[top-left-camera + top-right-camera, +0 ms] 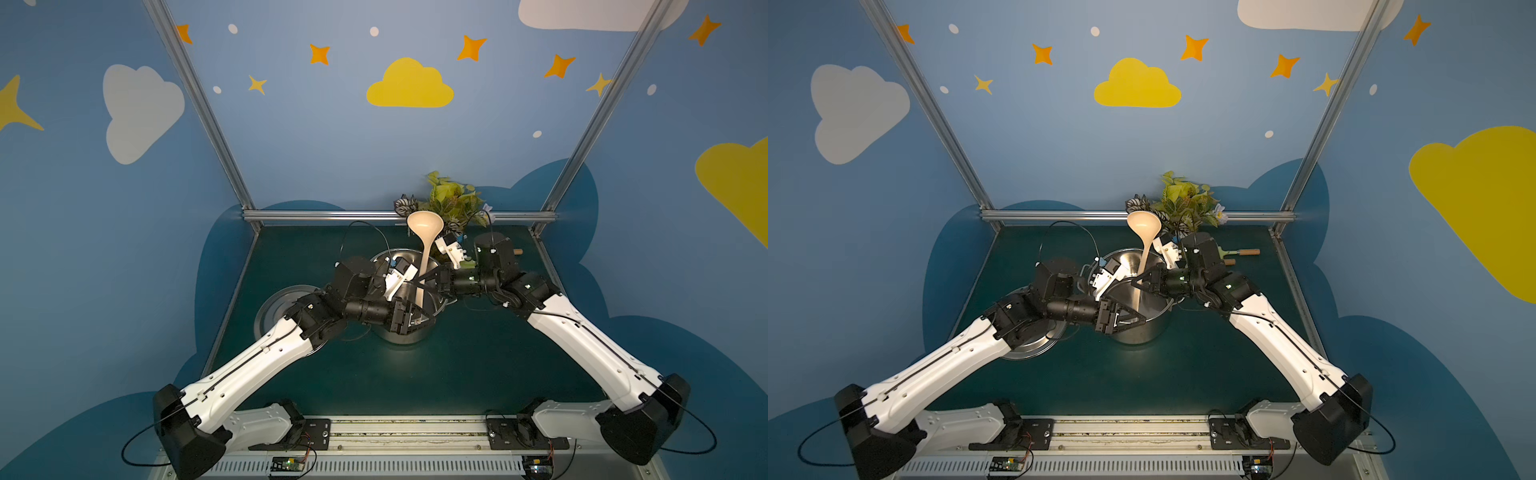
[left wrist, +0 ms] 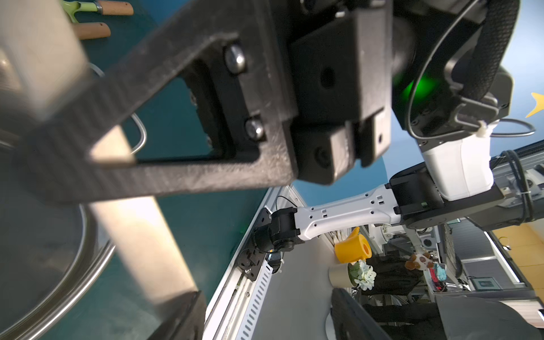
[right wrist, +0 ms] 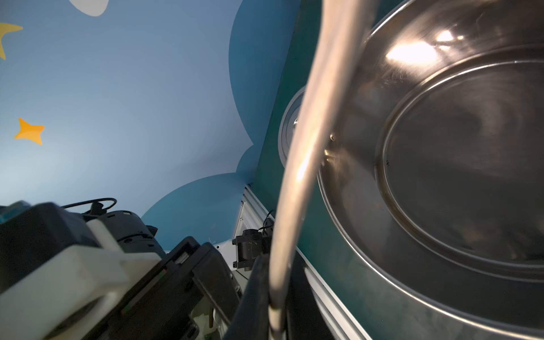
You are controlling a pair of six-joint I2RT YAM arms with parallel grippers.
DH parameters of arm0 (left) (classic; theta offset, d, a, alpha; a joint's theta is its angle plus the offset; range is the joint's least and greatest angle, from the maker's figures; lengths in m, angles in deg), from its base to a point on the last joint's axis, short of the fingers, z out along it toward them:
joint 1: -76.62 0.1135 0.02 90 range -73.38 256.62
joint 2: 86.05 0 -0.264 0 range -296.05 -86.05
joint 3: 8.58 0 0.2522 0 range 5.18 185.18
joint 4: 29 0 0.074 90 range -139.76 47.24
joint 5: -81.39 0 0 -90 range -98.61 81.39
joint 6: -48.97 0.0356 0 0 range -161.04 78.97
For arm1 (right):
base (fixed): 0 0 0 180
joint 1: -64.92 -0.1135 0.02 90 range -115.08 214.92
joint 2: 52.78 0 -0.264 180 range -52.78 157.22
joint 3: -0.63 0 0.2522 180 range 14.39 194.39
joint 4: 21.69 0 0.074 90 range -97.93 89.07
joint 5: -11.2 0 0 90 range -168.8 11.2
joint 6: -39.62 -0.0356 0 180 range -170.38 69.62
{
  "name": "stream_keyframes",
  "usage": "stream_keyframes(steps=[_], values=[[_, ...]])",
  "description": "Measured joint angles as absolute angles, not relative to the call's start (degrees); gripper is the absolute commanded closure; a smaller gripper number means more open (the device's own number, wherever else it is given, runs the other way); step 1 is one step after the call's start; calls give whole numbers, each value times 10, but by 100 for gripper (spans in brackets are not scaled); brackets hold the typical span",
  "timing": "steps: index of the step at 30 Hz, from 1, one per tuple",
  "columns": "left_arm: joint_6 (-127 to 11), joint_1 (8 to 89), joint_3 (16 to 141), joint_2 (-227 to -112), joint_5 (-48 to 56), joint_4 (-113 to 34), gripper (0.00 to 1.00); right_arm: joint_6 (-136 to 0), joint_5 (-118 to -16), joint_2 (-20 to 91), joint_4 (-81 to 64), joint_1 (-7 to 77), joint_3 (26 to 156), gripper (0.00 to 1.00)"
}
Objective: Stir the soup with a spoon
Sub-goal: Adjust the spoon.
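One spoon (image 1: 425,253) stands bowl-up above the pot (image 1: 405,334) rim.

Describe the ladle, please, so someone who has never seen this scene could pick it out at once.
A big steel pot stands on the green table. Over it the right gripper holds a long cream ladle nearly upright, bowl uppermost. The other tools, small and green with wooden handles, lie flat on the table.

Blue walls (image 1: 332,137) with painted clouds (image 1: 409,85) and stars (image 1: 320,54) enclose a dark green tabletop (image 1: 415,374).
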State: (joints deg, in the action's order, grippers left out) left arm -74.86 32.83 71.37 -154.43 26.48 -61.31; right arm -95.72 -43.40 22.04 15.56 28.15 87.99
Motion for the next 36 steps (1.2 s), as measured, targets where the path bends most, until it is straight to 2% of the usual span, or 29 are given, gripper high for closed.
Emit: stream_keyframes(steps=[9, 19, 25, 31, 36], values=[[-754, 334, 702, -1538, 268, -568, 33, -973, -402, 228, 115, 276, 882, 100], [-754, 415, 698, -1492, 286, -575, 31, -995, -364, 209, 98, 296, 869, 100], [-760, 422, 687, -1505, 310, -569, 32, -1031, -321, 208, 44, 292, 857, 100], [-775, 422, 673, -1531, 326, -552, 39, -1053, -297, 224, -1, 276, 857, 100], [-782, 422, 673, -1535, 332, -543, 53, -1050, -286, 237, -5, 263, 857, 100]])
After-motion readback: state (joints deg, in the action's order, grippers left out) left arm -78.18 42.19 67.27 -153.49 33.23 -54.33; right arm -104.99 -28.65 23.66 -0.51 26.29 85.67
